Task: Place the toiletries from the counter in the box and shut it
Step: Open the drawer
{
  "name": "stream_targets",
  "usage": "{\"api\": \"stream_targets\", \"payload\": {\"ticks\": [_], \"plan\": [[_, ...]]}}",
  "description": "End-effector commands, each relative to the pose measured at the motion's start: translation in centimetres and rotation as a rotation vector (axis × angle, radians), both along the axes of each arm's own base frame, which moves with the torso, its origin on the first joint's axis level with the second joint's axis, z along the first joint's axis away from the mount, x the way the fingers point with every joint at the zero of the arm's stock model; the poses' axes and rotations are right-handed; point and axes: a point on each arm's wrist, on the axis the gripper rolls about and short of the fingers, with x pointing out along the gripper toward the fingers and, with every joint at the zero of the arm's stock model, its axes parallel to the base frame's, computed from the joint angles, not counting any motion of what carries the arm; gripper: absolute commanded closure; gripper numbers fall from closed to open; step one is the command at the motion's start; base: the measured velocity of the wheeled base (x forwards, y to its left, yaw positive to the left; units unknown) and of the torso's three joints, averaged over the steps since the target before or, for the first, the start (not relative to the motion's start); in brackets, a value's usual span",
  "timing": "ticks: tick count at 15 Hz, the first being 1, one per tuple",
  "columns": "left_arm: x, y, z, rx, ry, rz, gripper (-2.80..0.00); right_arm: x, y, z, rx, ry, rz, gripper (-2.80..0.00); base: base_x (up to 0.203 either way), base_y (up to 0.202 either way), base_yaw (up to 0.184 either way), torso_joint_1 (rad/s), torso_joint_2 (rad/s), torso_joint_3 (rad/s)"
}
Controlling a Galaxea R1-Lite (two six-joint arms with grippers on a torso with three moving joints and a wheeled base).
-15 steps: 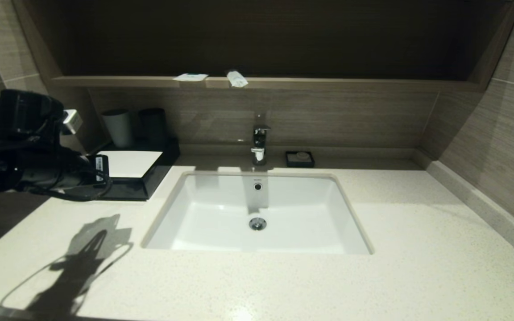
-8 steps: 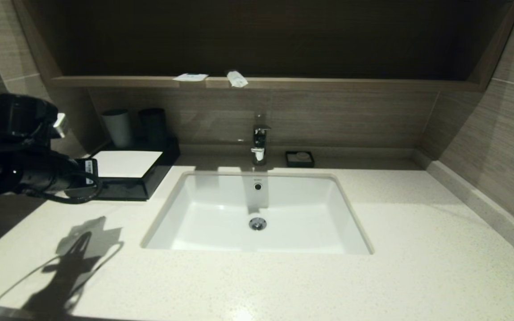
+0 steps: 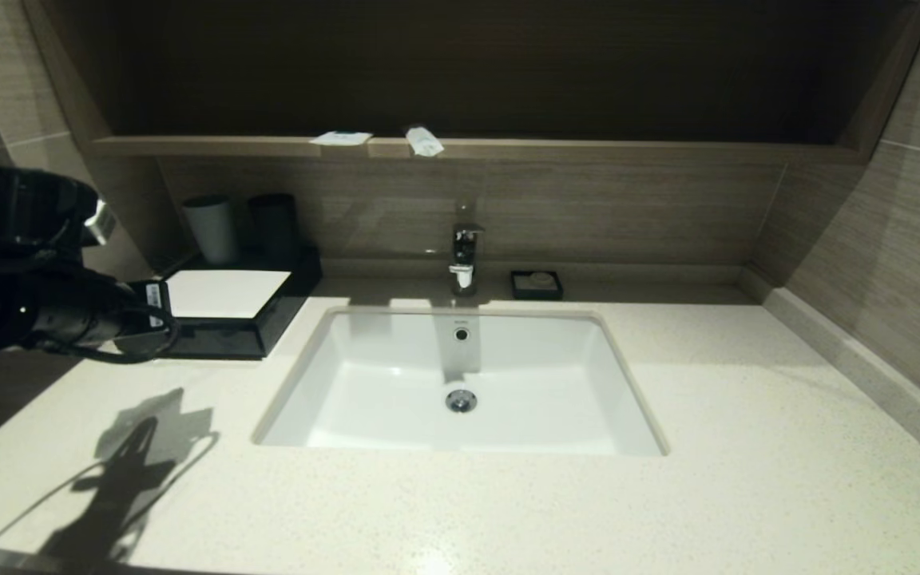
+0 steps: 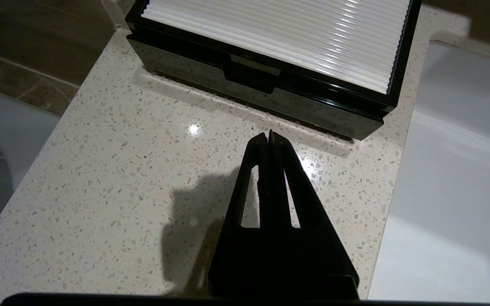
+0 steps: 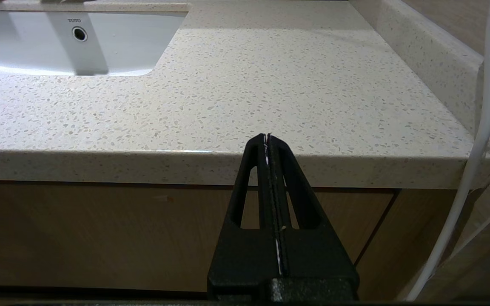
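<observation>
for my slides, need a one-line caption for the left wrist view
Shut left gripper hovers over the speckled countertop, pointing at the closed drawer of the black box.

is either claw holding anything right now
Yes. The left claw is shut on nothing, in front of the box; the right claw is shut on something thin.

Speckled pale stone surface [image 3: 747, 479] around a white undermount sink [image 3: 460, 399], chrome tap [image 3: 464, 255] behind, wood-grain walls [image 3: 891, 255], strong overhead glare
</observation>
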Motion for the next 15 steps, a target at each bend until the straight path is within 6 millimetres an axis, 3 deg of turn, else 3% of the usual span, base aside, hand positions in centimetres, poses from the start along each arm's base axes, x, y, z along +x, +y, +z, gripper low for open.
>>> {"api": "stream_targets", "payload": {"ticks": [1, 5, 15], "plan": [[-0.7, 0.0, 0.7, 0.006, -0.023, -0.001, 0.0, 0.0, 0.0, 0.0, 0.0, 0.001, 0.0, 0.0, 0.0, 0.0, 0.0, 0.0, 0.0, 0.0], [-0.2, 0.0, 0.1, 0.022, 0.007, -0.008, 0.0, 0.0, 0.0, 0.0, 0.0, 0.0, 0.0, 0.0, 0.0, 0.0, 0.0, 0.0, 0.0, 0.0], [3.2, 0.2, -3.0, 0.026, 0.069, -0.013, 0.0, 0.0, 0.0, 0.0, 0.0, 0.0, 0.0, 0.0, 0.0, 0.0, 0.0, 0.0, 0.0, 0.0]]}}
